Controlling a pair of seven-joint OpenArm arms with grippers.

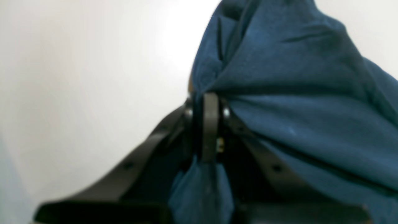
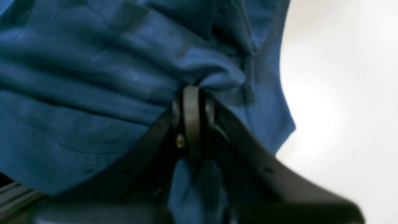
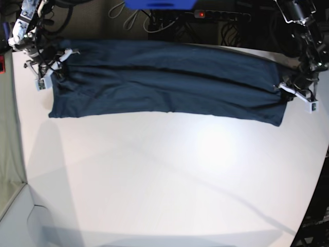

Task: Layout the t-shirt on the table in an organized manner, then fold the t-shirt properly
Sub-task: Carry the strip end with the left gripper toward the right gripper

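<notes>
Big white matte table (image 3: 164, 170), dark navy soft cotton t-shirt (image 3: 164, 82) stretched along its far edge, left gripper (image 1: 210, 124) and right gripper (image 2: 191, 121) each pinching bunched fabric at opposite ends; it looks light, floppy, best held by those edges.

Dark background behind the far edge in base view, cluttered with black cables (image 3: 154, 23) in loops. A bright blue object (image 3: 159, 4) sits at top centre, cut off by the frame. Grey-green floor or panel (image 3: 7, 134) runs down the left side. A small red thing (image 3: 2, 64) shows at the left edge. Overhead light, soft glare mid-surface. Wrist views: blurred, navy fabric in the gripper fingers, bright white backdrop.
</notes>
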